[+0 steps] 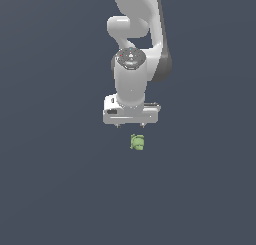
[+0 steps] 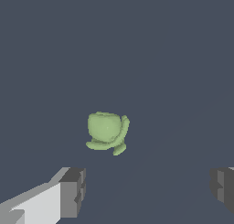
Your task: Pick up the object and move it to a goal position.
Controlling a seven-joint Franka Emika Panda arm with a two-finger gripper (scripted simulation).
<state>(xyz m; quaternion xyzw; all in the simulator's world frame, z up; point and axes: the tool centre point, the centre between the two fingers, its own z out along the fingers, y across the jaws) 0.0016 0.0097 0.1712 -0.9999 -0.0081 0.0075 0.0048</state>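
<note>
Where the object is: I see the small green lumpy object (image 1: 137,142) lying alone on the dark floor (image 1: 55,189). In the exterior view it sits just past the gripper (image 1: 130,125), a little to that view's right of the gripper's middle. Nothing touches it.

What the object looks like: In the wrist view the object (image 2: 107,132) is a round blob with little bits sticking out at one side. It is much thinner than the gap between the fingers.

Fingers: The two grey fingertips (image 2: 73,192) are spread far apart, as wide as I can see them go. They hold nothing and touch nothing. The gap between them is bare floor.

Gripper: It is not over the object yet. In the wrist view the object is ahead of the fingertips, not between them, and it sits closer to one fingertip than the other.

What could go wrong first: If I go down from here, I think the fingers would close on nothing, because the object is not in the gap.

What could go wrong next: If I slide over but stay off to one side, one finger could bump the object and push it away.

What could go wrong after: The object is lumpy, so I think it could twist or pop out when squeezed.

Goal place: I cannot see any mark for it.
</note>
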